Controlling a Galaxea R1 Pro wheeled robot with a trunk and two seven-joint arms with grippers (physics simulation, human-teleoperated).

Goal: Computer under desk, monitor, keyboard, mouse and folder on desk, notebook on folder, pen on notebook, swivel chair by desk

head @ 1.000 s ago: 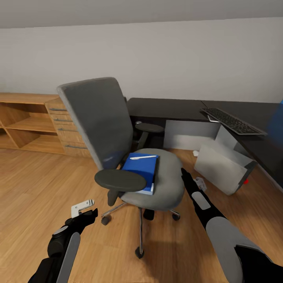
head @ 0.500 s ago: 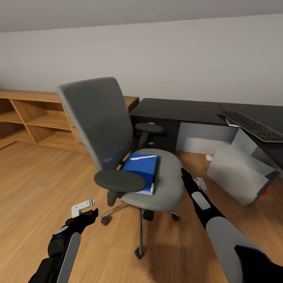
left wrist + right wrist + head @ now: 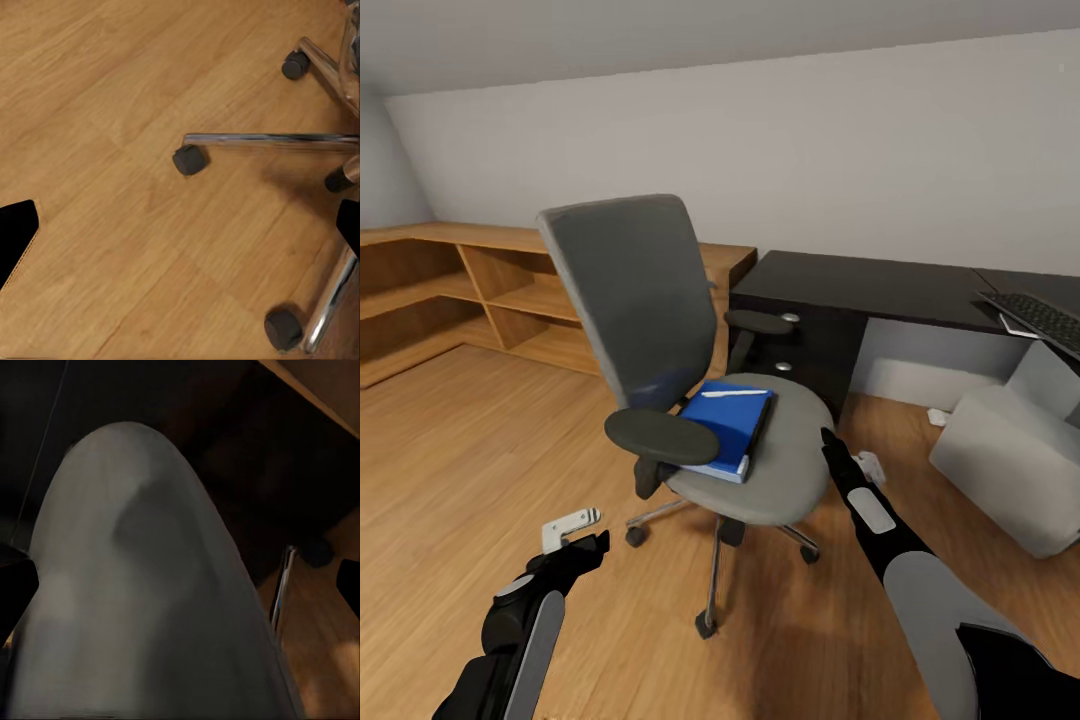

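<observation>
The grey swivel chair point(image 3: 643, 290) stands on the wooden floor in front of me. On its seat lies the blue folder point(image 3: 728, 425) with the white pen point(image 3: 732, 393) across its top; a thin dark edge runs along the folder's right side. The black desk point(image 3: 860, 280) is behind the chair, and the keyboard point(image 3: 1042, 316) lies at its right end. The white-grey computer point(image 3: 1010, 470) lies tilted on the floor at the right. My right gripper point(image 3: 826, 438) is open at the seat's right rim point(image 3: 142, 607). My left gripper point(image 3: 598, 541) hangs open above the chrome chair base point(image 3: 270, 139).
Light wooden shelves point(image 3: 460, 300) run along the left wall, up to the desk. The chair's legs and casters point(image 3: 189, 160) spread over the floor near my left gripper. A small white object point(image 3: 937, 416) lies on the floor by the desk.
The whole picture has shifted, so the camera has turned left: desk, keyboard and computer slid right. The chair kept its place in view and rotated slightly. Both arms look unchanged.
</observation>
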